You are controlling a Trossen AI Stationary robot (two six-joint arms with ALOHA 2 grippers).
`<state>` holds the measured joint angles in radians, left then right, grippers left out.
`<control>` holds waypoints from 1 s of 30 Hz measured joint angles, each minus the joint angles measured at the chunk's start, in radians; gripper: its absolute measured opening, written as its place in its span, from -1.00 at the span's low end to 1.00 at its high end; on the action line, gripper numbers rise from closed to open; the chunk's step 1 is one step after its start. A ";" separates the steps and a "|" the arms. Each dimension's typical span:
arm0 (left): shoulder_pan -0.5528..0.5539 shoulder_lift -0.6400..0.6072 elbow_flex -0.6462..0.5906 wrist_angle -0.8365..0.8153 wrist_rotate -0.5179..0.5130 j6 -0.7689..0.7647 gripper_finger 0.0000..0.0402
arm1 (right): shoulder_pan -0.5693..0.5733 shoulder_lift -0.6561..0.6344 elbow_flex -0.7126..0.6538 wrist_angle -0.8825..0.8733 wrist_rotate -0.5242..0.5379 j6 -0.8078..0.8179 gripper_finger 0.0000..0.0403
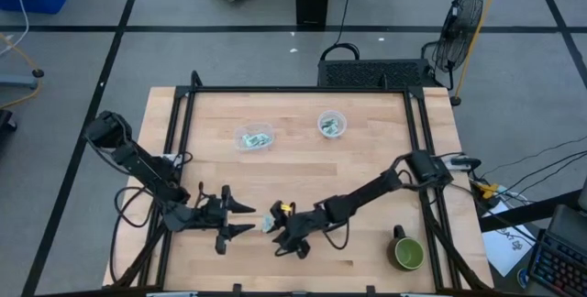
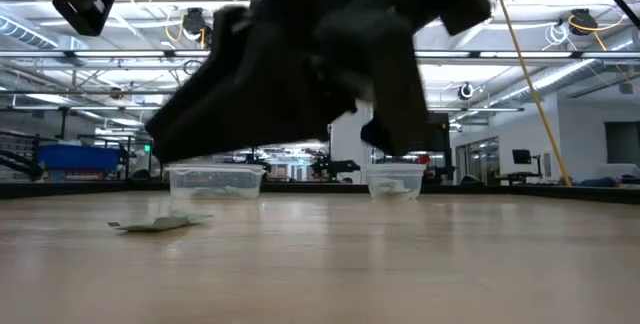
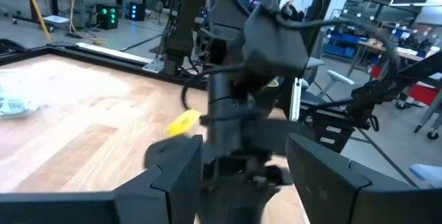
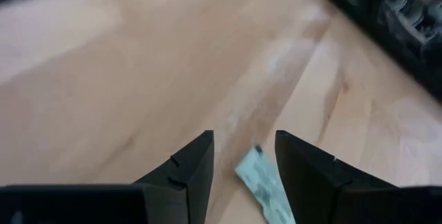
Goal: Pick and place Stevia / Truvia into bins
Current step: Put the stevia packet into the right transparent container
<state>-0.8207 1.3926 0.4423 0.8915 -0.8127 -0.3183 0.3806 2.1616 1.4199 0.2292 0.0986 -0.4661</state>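
— Here, what is seen on the left side of the table?

— The left gripper point(image 1: 240, 218) is held high over the near left part of the wooden table point(image 1: 367, 164), its fingers spread wide and nothing carried between them. In the left wrist view the right arm is seen close in front of it.

— And the sachets?

— One pale sachet point(image 4: 261, 182) is shown lying flat on the wood in the gap between the right gripper's fingers point(image 4: 186, 169); contact cannot be told. In the low view a sachet point(image 2: 158, 224) is seen flat on the near table, left of centre. More sachets are held in the oval tub point(image 1: 254, 138) at the far centre-left and in the round cup point(image 1: 332, 125) to its right, the two standing apart.

— Where is the right gripper placed?

— The right gripper point(image 1: 275, 226) is lowered near the table's centre front, just right of the left gripper, its fingers parted and nothing gripped. A dark green mug point(image 1: 406, 253) is stood at the near right corner.
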 joint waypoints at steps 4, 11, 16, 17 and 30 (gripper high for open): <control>0.000 0.000 0.000 0.002 0.000 0.007 0.05 | -0.022 0.025 0.024 -0.059 0.001 0.001 -0.28; 0.000 0.000 0.000 0.003 0.000 0.009 0.05 | -0.037 0.048 0.032 -0.084 -0.003 -0.018 -0.29; 0.001 0.000 0.000 0.002 0.000 0.017 0.05 | -0.046 0.048 0.032 -0.069 -0.056 -0.025 -0.33; 0.001 0.000 0.000 0.002 0.000 0.021 0.05 | -0.048 0.048 0.032 -0.063 -0.070 -0.025 -0.34; 0.001 0.000 0.000 0.001 0.000 0.022 0.05 | -0.072 0.047 0.031 -0.037 -0.119 -0.018 -0.44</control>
<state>-0.8196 1.3926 0.4427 0.8921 -0.8131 -0.2962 0.3090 2.2089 1.4509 0.1924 -0.0209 -0.4839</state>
